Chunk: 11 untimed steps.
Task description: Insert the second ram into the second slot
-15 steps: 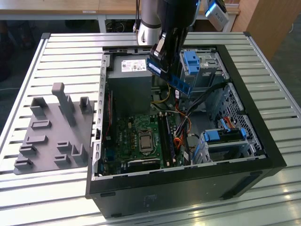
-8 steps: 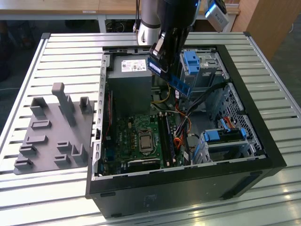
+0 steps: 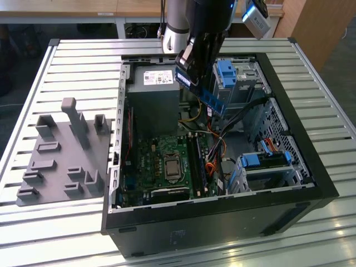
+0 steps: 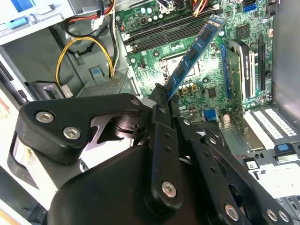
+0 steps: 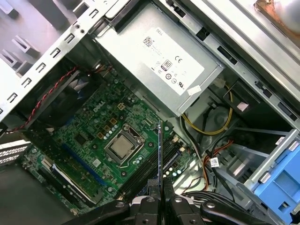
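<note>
The second ram (image 3: pixel 216 103) is held by the gripper (image 3: pixel 193 82) in the air above the open computer case (image 3: pixel 222 217), so the pick-up part of the work is judged as done. In the second wrist view the fingers (image 4: pixel 157 115) are seen closed on the middle of the blue stick (image 4: pixel 194 49), and one end is pointed down toward the motherboard (image 4: pixel 211 89). In the first wrist view the stick (image 5: pixel 160 150) is seen from its thin edge, clamped between the two jaws of the gripper (image 5: pixel 161 194).

The insertion itself is not yet done. In the exterior view the stick is tilted and hangs well above the board, near the power supply (image 3: pixel 153 94) and the blue drive-bay clip (image 3: pixel 227 72), apart from the memory slots (image 3: pixel 196 158). No contact between the stick and any slot is seen. In the second wrist view the long black slots (image 4: pixel 161 29) lie beyond the tip of the stick, and the stick is not lined up with them: it crosses over the processor socket (image 4: pixel 187 65) at an angle. Whether one of the slots is already filled cannot be told from these pictures.

What is left, as a judgement, is the aligning of the stick over the second slot and the pressing of it in. A grey fixture (image 3: pixel 61 156) lies on the table (image 3: pixel 83 61) at the exterior view's left.
</note>
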Motion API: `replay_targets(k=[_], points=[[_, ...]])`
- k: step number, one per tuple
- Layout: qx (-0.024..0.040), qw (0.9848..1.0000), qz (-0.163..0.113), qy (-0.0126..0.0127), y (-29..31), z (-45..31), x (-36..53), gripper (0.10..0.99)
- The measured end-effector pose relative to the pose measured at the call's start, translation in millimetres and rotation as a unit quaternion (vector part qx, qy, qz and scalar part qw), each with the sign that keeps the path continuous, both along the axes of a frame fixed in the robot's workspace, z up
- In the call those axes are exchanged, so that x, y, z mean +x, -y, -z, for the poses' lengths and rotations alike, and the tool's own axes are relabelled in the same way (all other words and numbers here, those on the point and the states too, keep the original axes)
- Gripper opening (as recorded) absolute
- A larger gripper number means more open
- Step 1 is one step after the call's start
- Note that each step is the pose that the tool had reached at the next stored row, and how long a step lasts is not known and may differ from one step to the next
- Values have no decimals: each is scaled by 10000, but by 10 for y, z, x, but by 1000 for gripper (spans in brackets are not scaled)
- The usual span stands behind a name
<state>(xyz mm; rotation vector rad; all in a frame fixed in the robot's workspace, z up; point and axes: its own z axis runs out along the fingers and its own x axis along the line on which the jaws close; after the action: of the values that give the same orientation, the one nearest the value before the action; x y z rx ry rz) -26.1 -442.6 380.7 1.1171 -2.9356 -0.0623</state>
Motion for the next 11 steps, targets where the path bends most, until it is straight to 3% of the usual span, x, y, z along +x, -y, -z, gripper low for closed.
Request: replay_targets(k=[11], points=[[0,9998,217,0,0,0,0,141]])
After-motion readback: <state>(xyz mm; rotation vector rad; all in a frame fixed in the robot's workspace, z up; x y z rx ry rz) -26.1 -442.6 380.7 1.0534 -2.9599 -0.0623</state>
